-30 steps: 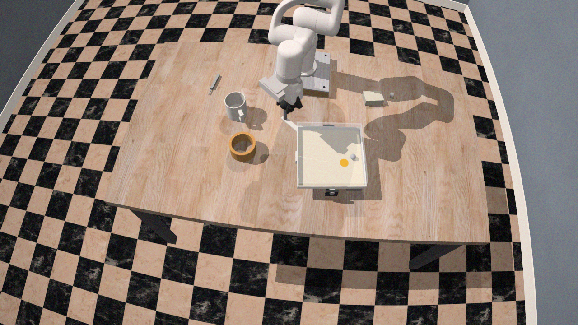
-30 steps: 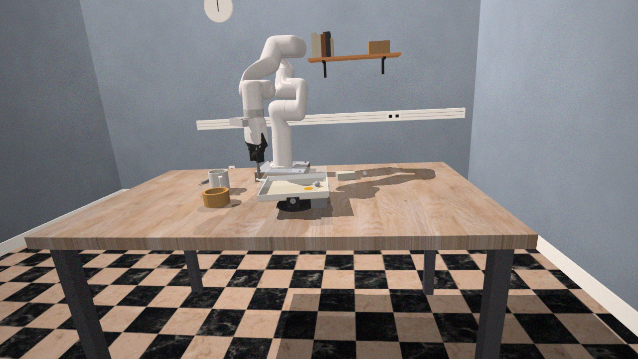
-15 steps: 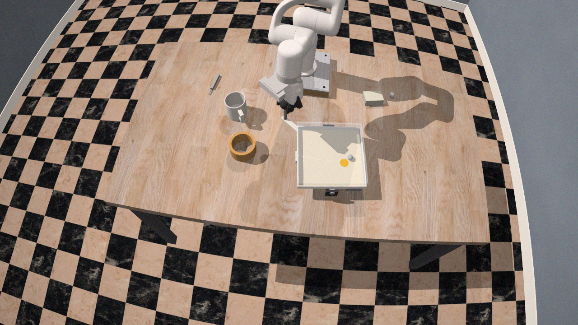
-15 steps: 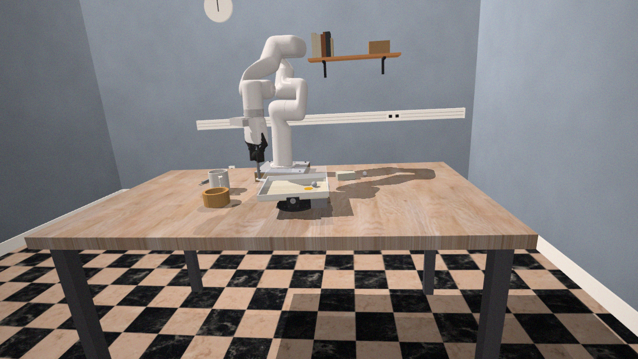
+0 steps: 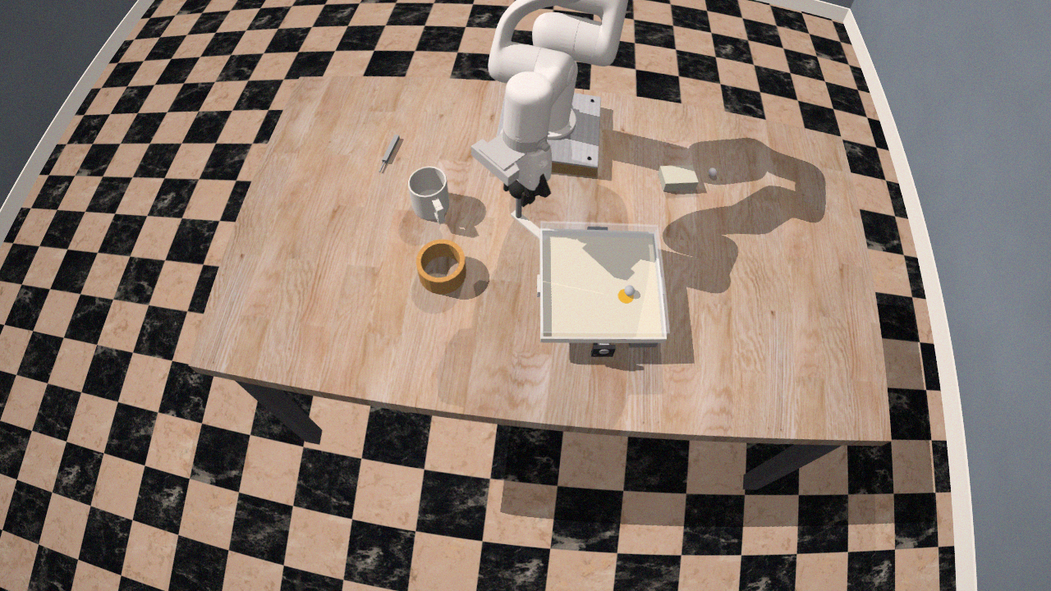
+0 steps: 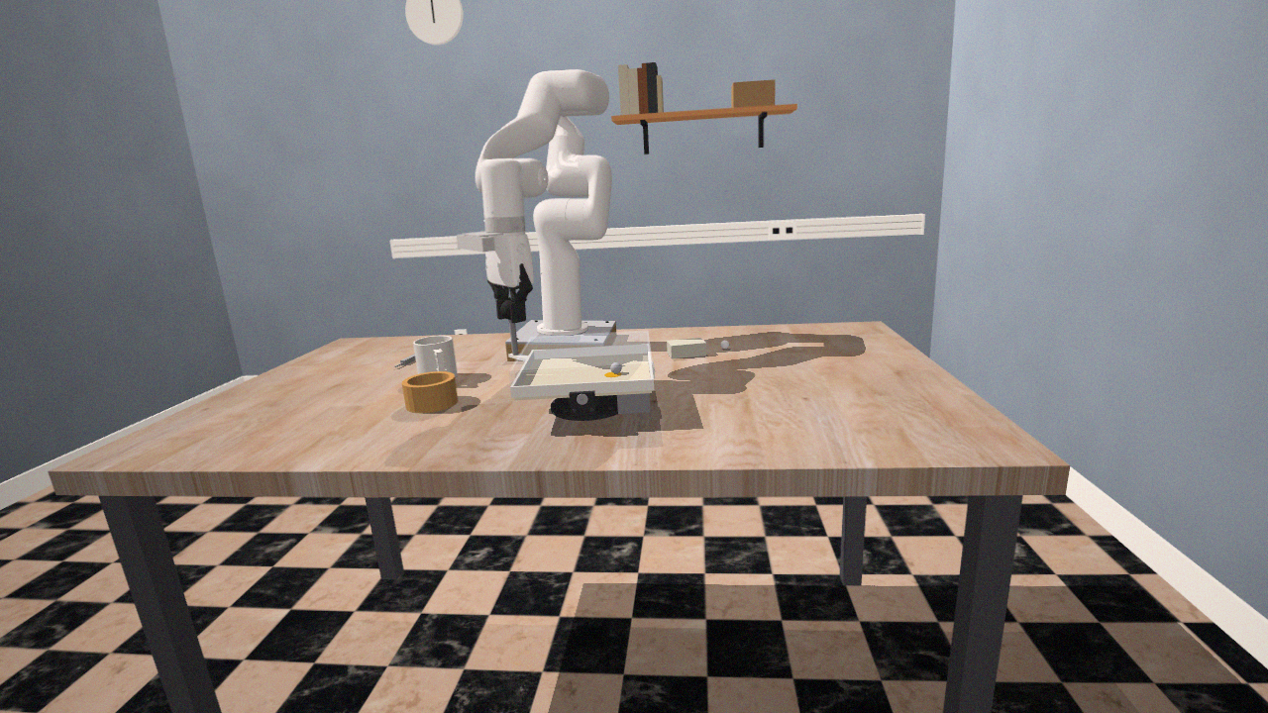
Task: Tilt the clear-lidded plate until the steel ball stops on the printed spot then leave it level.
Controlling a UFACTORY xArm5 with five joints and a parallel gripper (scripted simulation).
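Note:
The clear-lidded plate (image 5: 602,282) is a cream square tray on a black pivot base (image 6: 582,405), right of the table's middle. The steel ball (image 5: 629,289) rests at the upper right edge of the orange printed spot (image 5: 625,295), overlapping it; it also shows in the side view (image 6: 615,365). A thin upright handle post (image 5: 518,208) stands at the plate's far left corner, joined to it by a pale arm. My gripper (image 5: 525,193) hangs straight down over this post and is shut on it, as the side view (image 6: 512,310) also shows. The plate looks close to level.
A white mug (image 5: 428,192) and an orange ring (image 5: 441,266) stand left of the plate. A small grey bar (image 5: 389,153) lies far left. A pale block (image 5: 677,178) and a second small ball (image 5: 711,171) lie at the back right. The arm's base (image 5: 576,139) is behind.

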